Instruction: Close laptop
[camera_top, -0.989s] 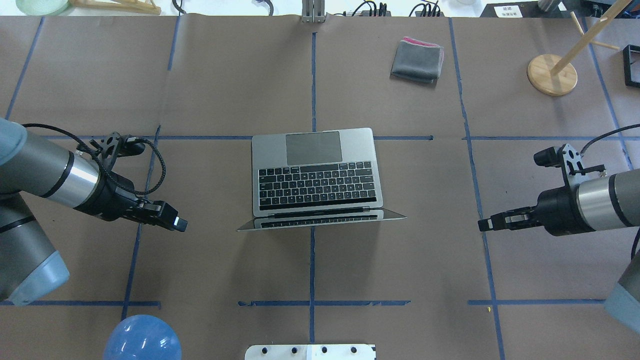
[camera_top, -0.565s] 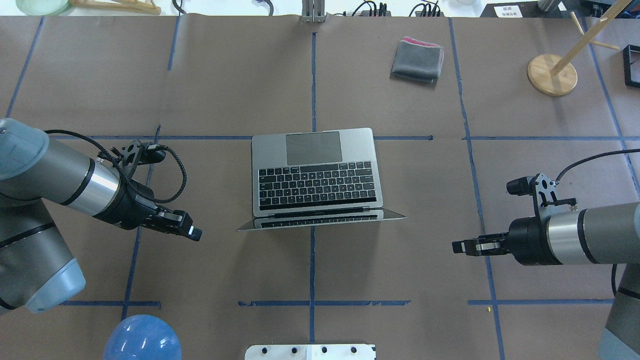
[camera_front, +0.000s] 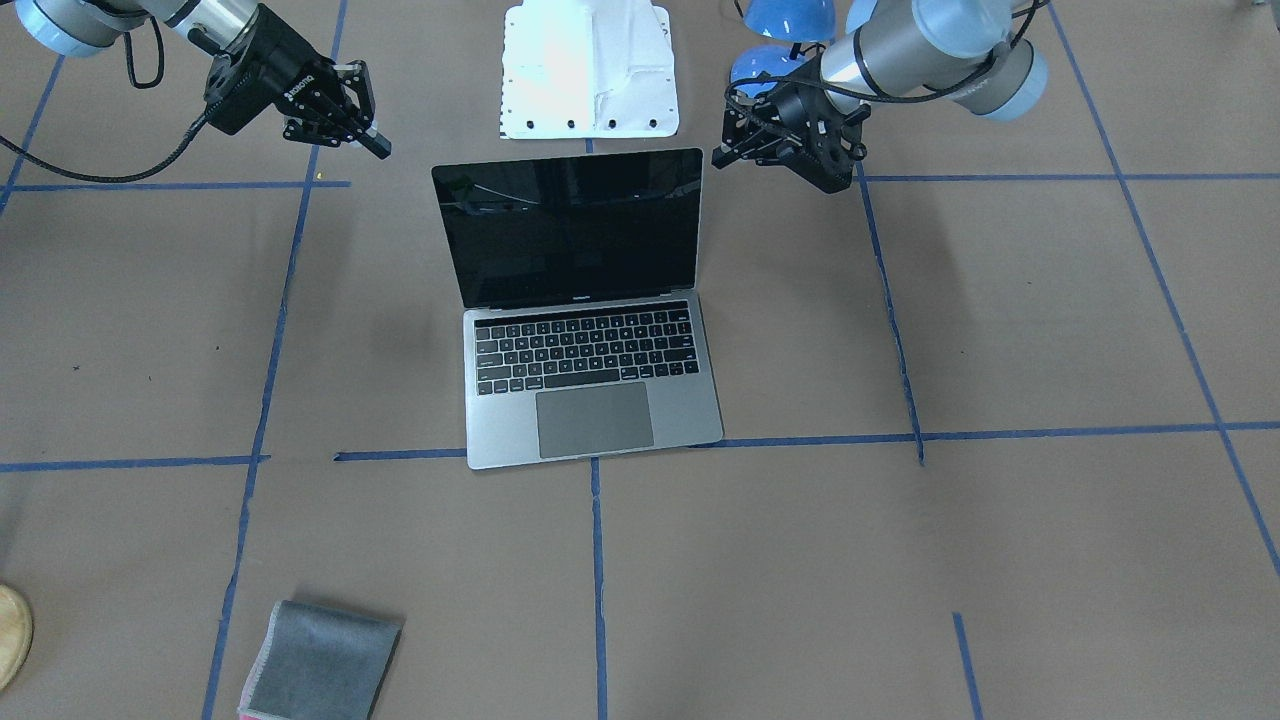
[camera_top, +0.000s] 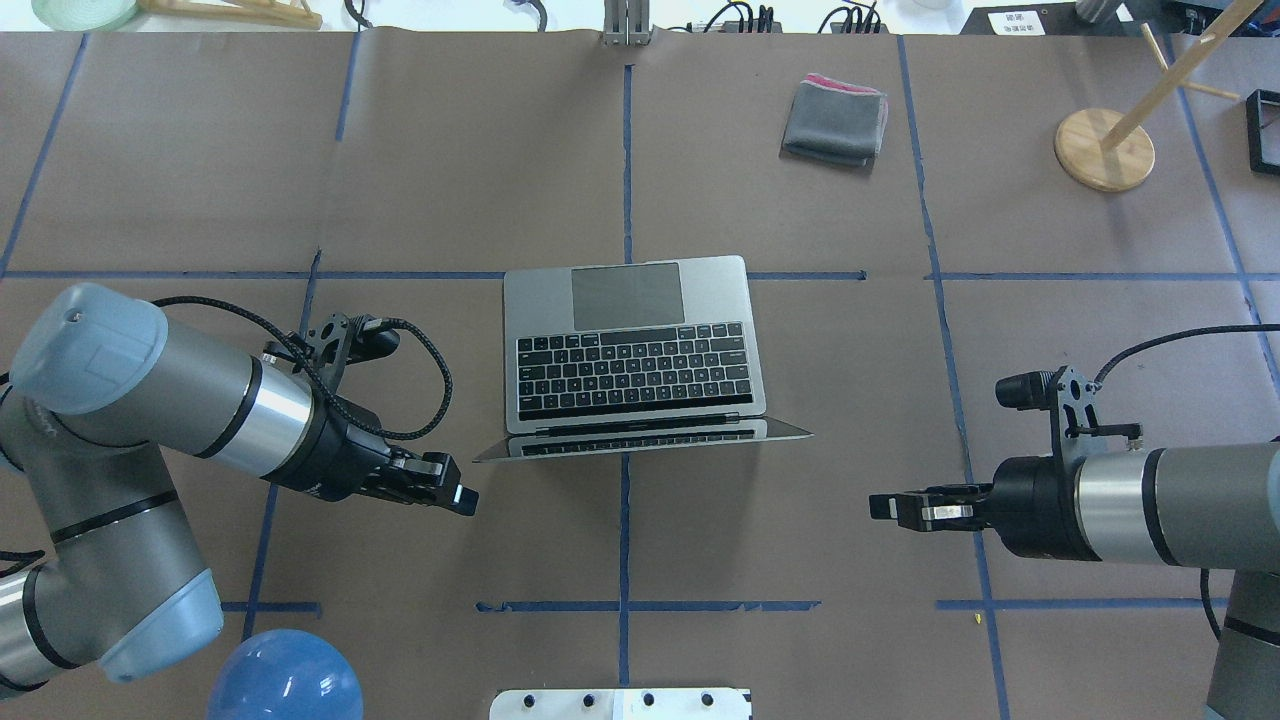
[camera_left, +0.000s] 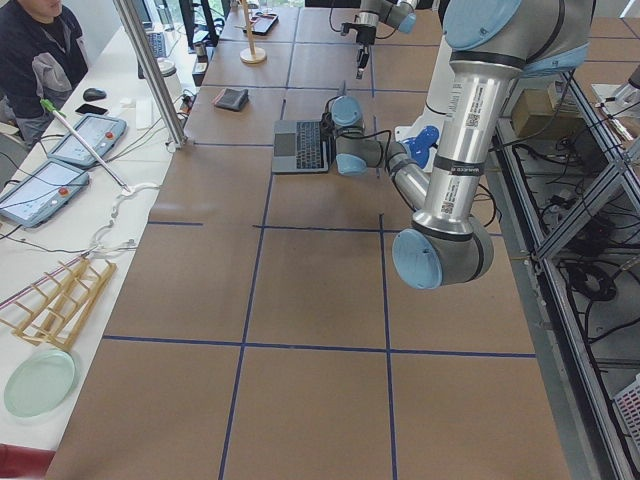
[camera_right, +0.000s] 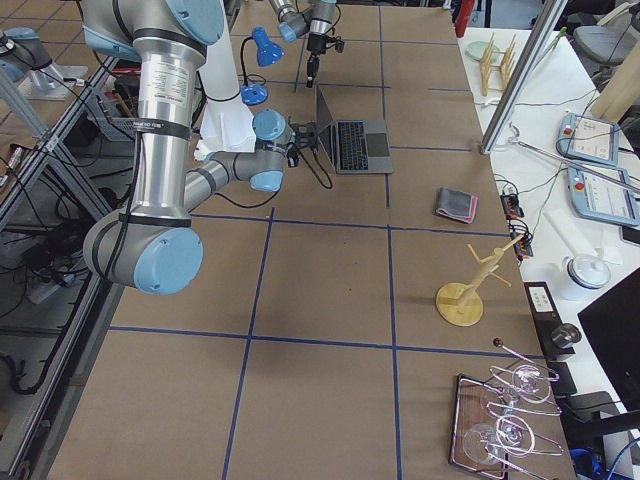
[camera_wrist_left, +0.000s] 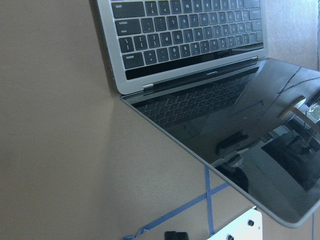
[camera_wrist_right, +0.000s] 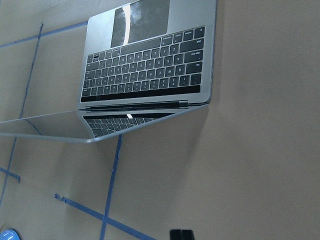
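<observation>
Overhead exterior: the laptop (camera_top: 635, 350) sits open at the centre of the table (camera_top: 780, 520), where the blue tape lines (camera_top: 625, 150) cross. Its trackpad (camera_top: 627, 295) is on the far side from the robot and its keyboard (camera_top: 633, 370) nearer. The hinge edge faces the robot. The lid leans back past upright toward the robot's side. The screen (camera_front: 570, 225) is dark and glossy.

Left hand (camera_top: 465, 498): raised, on the robot's side of the laptop, near the lid's left corner but apart from it. Fingers together, nothing between them. In the left wrist-mounted view the fingertips (camera_wrist_left: 176, 235) show as one black block at the bottom edge, with the reflecting screen above.

Right hand (camera_top: 880, 506): also on the robot's side of the laptop, off the lid's right corner and farther from it than the left hand is. Fingers together, holding nothing. The right wrist-mounted view looks across at the keyboard and the lid's thin edge.

Neither hand touches the laptop.

Other items noted:
- A folded grey cloth (camera_top: 835, 122) with a pink edge lies well apart at the far right of the table.
- A wooden stand (camera_top: 1105, 150) on a round base is farther right.
- A blue dome (camera_top: 285, 675) is at the near edge, left of the white base plate (camera_top: 620, 703).
</observation>
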